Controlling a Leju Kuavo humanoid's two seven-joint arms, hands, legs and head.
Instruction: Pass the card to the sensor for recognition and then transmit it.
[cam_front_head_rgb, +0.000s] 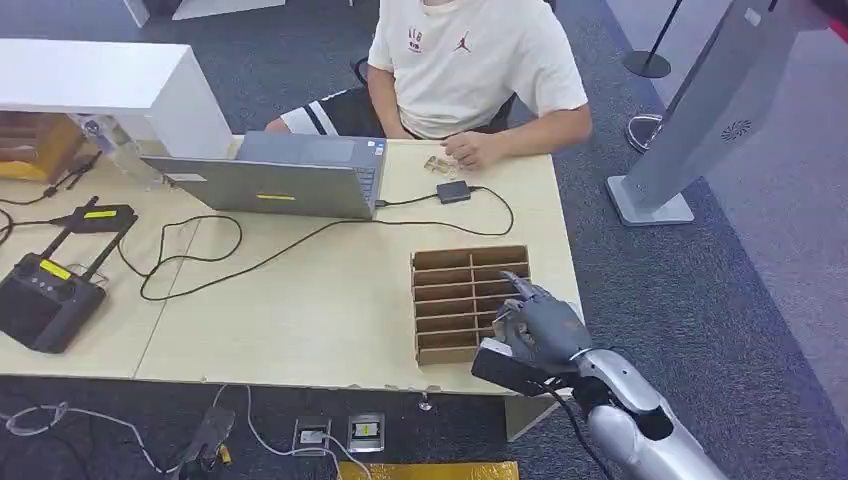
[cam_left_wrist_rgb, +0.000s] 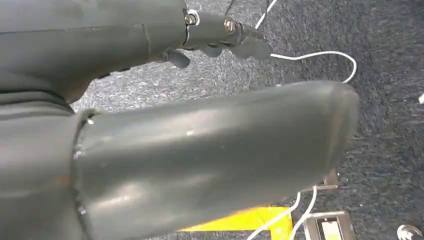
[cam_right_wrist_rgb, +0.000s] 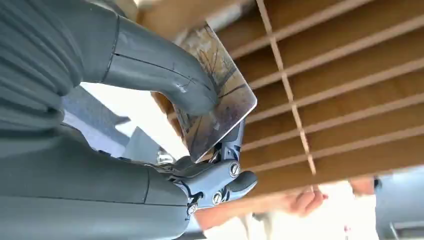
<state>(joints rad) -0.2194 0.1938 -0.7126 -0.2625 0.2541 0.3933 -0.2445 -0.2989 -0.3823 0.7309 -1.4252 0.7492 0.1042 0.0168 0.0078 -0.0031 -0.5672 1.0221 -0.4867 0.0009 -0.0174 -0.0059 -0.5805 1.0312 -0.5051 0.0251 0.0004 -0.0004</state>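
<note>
Cardboard slots of a divided rack (cam_front_head_rgb: 470, 302) are seen at the near right corner of the worktop (cam_front_head_rgb: 330, 300), the rack's near side almost at the worktop edge and its right side close to the right edge. Beyond the rack, toward the far side, the surface is crossed by a black cable (cam_front_head_rgb: 300, 240) running to a laptop (cam_front_head_rgb: 280, 180); a person (cam_front_head_rgb: 470, 70) is seated at the far edge, a forearm laid on the surface. Right of the rack, past the edge, open carpet extends to a grey stand (cam_front_head_rgb: 700, 120).

The right robot hand (cam_front_head_rgb: 540, 325) is held over the rack's right side, the silver arm rising from below. In the right wrist view a card (cam_right_wrist_rgb: 217, 95) is pinched between the thumb and darker fingers (cam_right_wrist_rgb: 225, 175), just above the slots. The card's print is hard to make out.

The left robot hand (cam_left_wrist_rgb: 200, 150) hangs over the floor; it is open.
</note>
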